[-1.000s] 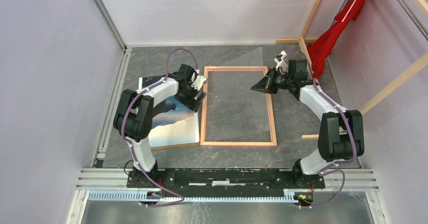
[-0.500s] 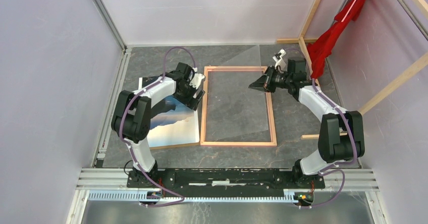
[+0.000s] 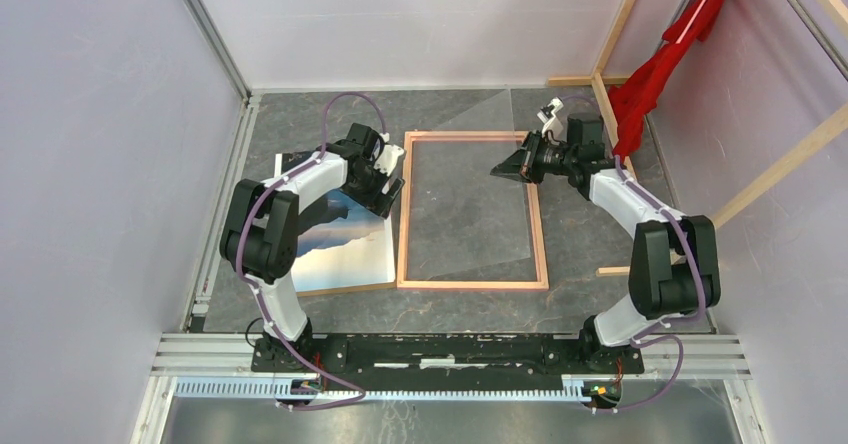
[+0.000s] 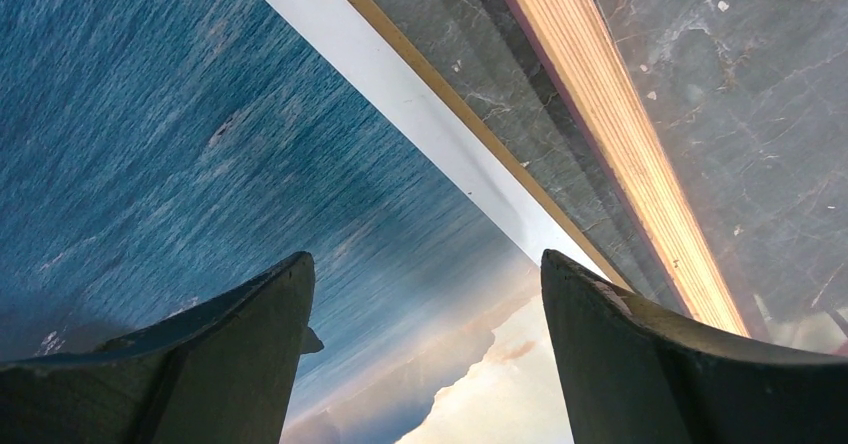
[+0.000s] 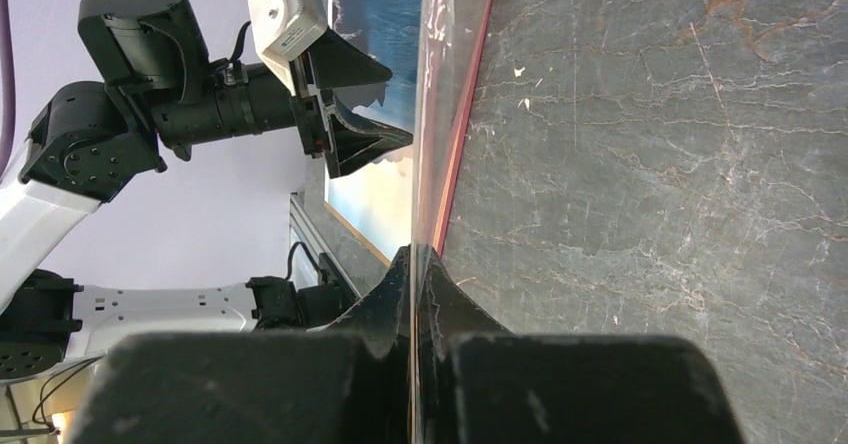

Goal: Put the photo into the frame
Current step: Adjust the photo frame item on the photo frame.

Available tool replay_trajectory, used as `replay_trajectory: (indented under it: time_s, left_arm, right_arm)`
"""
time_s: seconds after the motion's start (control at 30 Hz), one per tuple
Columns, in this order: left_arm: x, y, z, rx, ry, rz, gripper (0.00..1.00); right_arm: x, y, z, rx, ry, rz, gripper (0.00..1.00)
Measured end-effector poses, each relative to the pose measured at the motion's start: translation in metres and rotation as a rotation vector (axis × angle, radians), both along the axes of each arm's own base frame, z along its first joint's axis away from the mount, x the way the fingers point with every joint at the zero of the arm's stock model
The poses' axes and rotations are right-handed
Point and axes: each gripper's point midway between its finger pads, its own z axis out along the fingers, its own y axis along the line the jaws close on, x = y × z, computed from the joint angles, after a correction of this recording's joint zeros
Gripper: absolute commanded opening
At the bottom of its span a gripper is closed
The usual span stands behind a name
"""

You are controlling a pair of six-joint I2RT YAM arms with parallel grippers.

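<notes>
The photo [image 3: 345, 249] lies face up on the table, left of the frame [image 3: 472, 285], which lies flat with its tan back up. My left gripper [image 3: 392, 186] is open and empty, hovering over the photo's far right part beside the frame's left rail. In the left wrist view the seascape [image 4: 200, 144] fills the space between the spread fingers [image 4: 250, 354], with the frame rail [image 4: 620, 134] to the right. My right gripper [image 3: 508, 169] is shut on the edge of a clear sheet [image 3: 480, 214], tilted over the frame. The sheet [image 5: 432, 114] shows edge-on in the right wrist view.
Bare wooden beams [image 3: 620, 24] and a red cloth [image 3: 665, 59] stand at the back right corner. Enclosure walls surround the grey marble table [image 3: 300, 124]. An aluminium rail [image 3: 450, 349] carries the arm bases at the near edge.
My right gripper has shifted a little left with the clear sheet. My left gripper has edged slightly back over the photo.
</notes>
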Motion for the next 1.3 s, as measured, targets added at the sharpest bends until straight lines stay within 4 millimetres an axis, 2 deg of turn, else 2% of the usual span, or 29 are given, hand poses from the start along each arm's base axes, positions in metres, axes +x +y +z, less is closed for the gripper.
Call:
replay_trajectory:
  time_s: [0.27,0.73,1.3]
  left_arm:
    - [0.000,0.000,0.000,0.000,0.000,0.000,0.88]
    - [0.003,-0.002,-0.002,0.001,0.003,-0.001,0.88]
    - [0.005,-0.005,-0.002,0.001,-0.001,-0.009,0.86]
  right_arm:
    - [0.004,0.001,-0.008,0.001,0.014,0.002,0.00]
    - [0.008,0.005,-0.006,0.029,0.009,0.017,0.00]
    - [0.009,0.028,0.002,0.093,0.027,0.029,0.00]
